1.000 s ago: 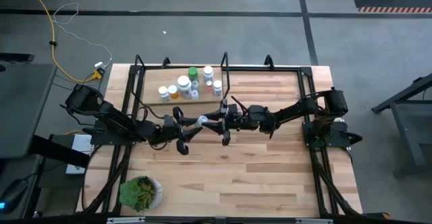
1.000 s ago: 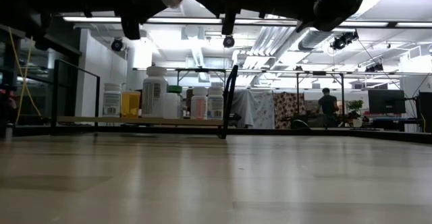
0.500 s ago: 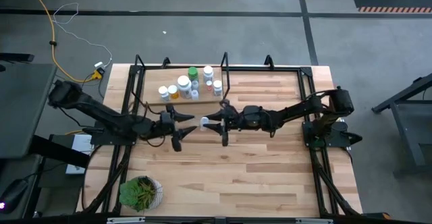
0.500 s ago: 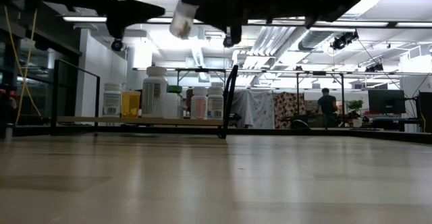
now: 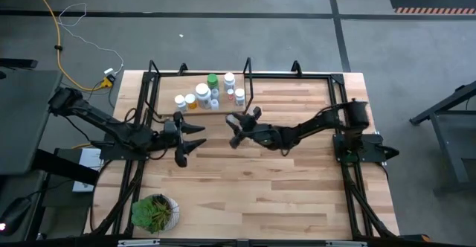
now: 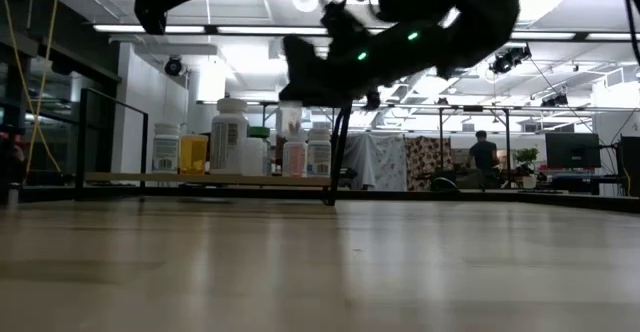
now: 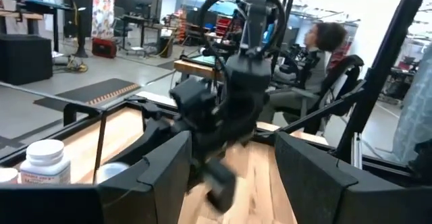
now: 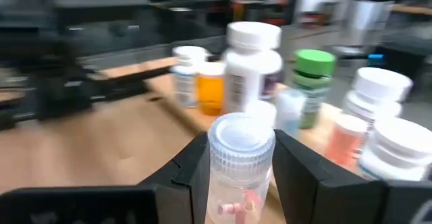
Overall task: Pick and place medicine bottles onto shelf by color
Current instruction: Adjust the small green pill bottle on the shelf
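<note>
The shelf (image 5: 167, 107) stands at the table's far left with several medicine bottles on its plank: white ones, one orange (image 8: 210, 86) and one green-capped (image 8: 312, 82). My right gripper (image 5: 236, 122) hovers just in front of the shelf's right end, shut on a small clear bottle (image 8: 241, 160) with pink pills inside. My left gripper (image 5: 195, 136) is open with nothing in it, left of the right one and in front of the shelf. In the low view the clear bottle (image 6: 291, 122) hangs in front of the shelf's bottles. My right gripper pinches the clear bottle's side walls (image 8: 217, 180), below its cap, between the two fingers. The fingers come roughly level from the table's near right, pointing toward the shelf. The bottle stands upright, cap up, lifted clear of the table.
A potted plant (image 5: 155, 211) sits at the near left corner. The shelf's black upright posts (image 6: 340, 152) rise beside the held bottle. Bare wood stretches across the table's near and right parts. People show in the room beyond (image 6: 486, 157).
My left gripper has let go of the clear bottle, opened and drawn back toward the table's left edge, rising. My right gripper, keeping the bottle, has turned toward the shelf and sunk, carrying it to the shelf's right end.
</note>
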Controlling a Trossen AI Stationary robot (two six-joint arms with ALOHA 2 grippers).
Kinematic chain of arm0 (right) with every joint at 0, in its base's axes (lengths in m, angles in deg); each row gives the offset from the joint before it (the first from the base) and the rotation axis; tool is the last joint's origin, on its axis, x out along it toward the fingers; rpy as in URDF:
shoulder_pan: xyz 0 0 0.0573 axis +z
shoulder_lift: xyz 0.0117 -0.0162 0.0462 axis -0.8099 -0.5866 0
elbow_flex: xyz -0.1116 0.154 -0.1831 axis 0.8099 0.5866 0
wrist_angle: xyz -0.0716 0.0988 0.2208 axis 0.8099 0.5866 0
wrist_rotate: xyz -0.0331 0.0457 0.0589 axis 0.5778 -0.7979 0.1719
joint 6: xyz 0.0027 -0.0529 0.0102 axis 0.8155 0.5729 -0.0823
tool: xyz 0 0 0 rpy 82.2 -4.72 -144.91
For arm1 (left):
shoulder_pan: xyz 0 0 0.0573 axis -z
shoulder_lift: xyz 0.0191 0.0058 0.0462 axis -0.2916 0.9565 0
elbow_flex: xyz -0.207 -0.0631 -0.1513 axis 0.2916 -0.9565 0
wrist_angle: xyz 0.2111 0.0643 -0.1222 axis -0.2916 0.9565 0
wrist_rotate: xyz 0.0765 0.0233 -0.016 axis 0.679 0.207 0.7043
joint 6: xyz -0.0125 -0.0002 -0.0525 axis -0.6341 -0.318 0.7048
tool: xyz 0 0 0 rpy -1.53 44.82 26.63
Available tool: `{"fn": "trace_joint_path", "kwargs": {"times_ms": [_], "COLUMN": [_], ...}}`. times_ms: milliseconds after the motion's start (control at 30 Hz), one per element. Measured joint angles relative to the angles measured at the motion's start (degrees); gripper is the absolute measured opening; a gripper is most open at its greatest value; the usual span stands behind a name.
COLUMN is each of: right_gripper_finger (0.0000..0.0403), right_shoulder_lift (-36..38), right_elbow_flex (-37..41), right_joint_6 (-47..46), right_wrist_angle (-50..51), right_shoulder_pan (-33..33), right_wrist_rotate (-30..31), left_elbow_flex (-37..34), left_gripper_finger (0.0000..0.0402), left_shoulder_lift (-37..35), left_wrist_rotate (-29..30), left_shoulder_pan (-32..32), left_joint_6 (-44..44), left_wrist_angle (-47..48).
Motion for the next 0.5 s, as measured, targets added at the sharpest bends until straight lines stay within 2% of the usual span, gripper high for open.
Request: {"fn": "trace_joint_path", "kwargs": {"times_ms": [333,500], "right_gripper_finger": [0.0115,0.0116], "right_shoulder_lift": [-15.28,-18.01], "right_elbow_flex": [-17.65,-23.55], "right_joint_6": [3.42,-0.02], "right_wrist_angle": [1.54,7.08], "right_shoulder_pan": [-0.47,-1.07], "right_wrist_rotate": [20.63,23.90], "left_elbow_flex": [0.00,0.00], "left_gripper_finger": [0.0204,0.0204], "left_shoulder_lift": [0.15,0.15], "left_wrist_rotate": [2.04,2.04], "left_shoulder_pan": [0.02,0.01], "left_joint_6": [-0.67,-0.67], "left_wrist_angle": [0.01,0.53]}}
